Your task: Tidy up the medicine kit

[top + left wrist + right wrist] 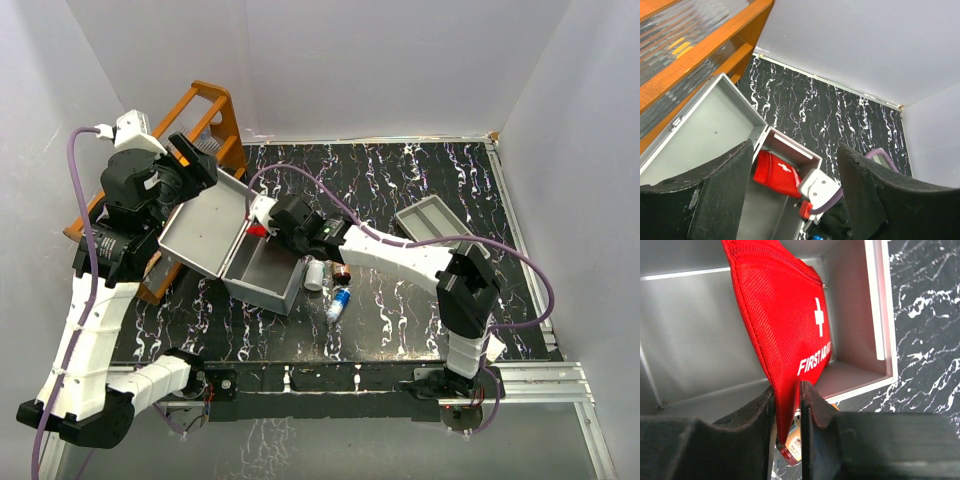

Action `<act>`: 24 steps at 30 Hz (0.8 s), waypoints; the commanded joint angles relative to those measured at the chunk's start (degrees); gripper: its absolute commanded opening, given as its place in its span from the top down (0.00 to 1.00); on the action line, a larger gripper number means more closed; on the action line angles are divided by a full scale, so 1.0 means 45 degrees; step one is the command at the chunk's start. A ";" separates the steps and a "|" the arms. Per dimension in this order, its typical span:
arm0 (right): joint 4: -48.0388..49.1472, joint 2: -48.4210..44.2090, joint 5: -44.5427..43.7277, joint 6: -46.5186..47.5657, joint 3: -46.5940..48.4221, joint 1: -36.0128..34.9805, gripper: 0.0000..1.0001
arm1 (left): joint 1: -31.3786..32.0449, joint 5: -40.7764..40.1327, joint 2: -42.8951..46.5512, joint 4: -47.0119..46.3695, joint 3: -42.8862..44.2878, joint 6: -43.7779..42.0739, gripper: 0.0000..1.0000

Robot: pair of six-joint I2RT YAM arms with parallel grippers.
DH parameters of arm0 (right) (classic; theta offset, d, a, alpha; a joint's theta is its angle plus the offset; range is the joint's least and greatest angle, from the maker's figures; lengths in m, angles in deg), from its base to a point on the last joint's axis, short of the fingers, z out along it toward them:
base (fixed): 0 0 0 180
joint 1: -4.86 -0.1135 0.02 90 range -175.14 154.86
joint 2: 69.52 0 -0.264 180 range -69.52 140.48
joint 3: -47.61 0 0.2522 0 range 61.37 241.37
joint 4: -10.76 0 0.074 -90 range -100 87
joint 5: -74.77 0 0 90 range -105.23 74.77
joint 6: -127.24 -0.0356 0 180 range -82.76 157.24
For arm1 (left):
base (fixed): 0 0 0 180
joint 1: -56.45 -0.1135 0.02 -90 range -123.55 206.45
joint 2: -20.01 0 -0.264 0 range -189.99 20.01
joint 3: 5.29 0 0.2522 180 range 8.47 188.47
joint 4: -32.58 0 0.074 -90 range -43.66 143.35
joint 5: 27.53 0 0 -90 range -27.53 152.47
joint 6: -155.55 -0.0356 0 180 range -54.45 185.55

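The medicine kit is a light-grey hard box lying open left of centre, its lid tipped back to the left. A red pouch with a white cross hangs inside the box. My right gripper pinches the pouch's lower edge. In the right wrist view the pouch runs down between the two dark fingers of the gripper, against the kit's grey wall. My left gripper hovers open above the lid with nothing in it. The left wrist view looks down past that gripper at the pouch.
A white bottle, a brown bottle and a blue-and-white bottle lie just right of the kit. A shallow grey divided tray sits further right. An orange wooden rack stands behind the lid at the back left.
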 commanded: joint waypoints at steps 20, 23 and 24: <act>0.1535 -0.4498 -0.0080 -0.6951 -0.2128 -0.0095 0.43 | -0.0030 0.4509 -0.0304 -0.1182 -0.0307 -0.1185 0.29; 0.1135 -0.5509 -0.1477 -0.8924 -0.3598 0.0565 0.42 | -0.0030 0.6429 -0.0165 -0.1975 -0.1036 -0.1731 0.18; 0.0897 -0.5852 -0.1751 -0.9463 -0.4075 0.0900 0.42 | -0.0029 0.7042 -0.0212 -0.1980 -0.1029 -0.1802 0.06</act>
